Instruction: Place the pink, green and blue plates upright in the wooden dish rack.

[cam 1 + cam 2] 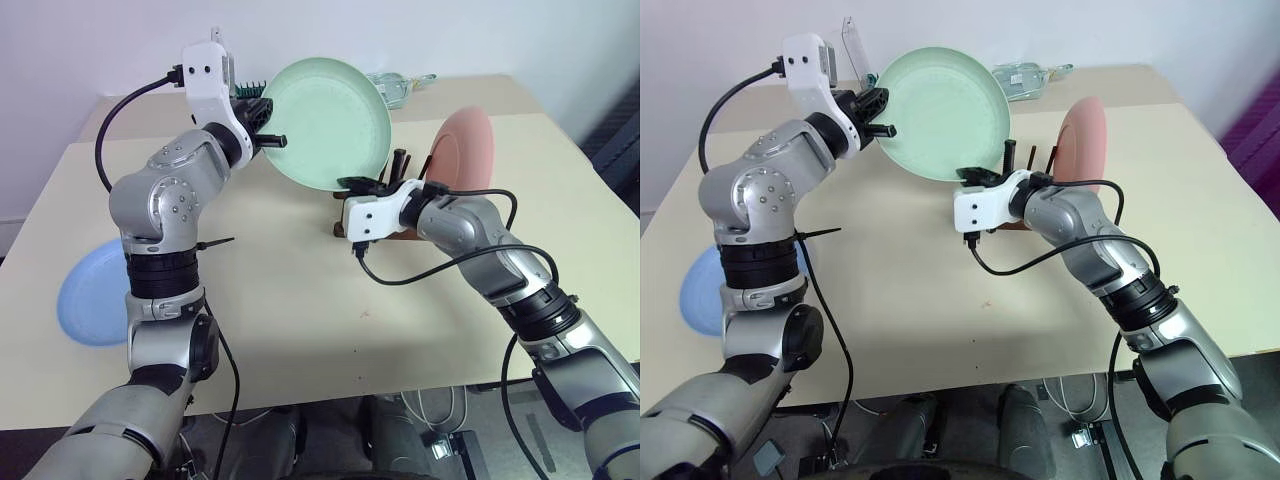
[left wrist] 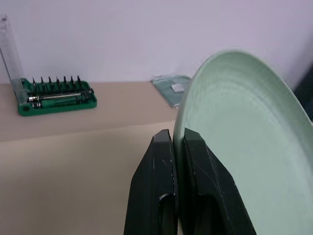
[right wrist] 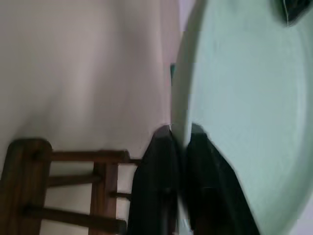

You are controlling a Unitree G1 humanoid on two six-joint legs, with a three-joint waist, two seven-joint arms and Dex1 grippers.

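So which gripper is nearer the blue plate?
Left. The left gripper holds the green plate on the blue plate's side; the right gripper is farther across.

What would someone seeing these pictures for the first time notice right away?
The green plate, held up on edge in mid-air above the table, with the left gripper and right gripper both shut on its rim. Just to the right of it, the pink plate stands upright in the wooden dish rack. The blue plate lies flat near the table's left edge.
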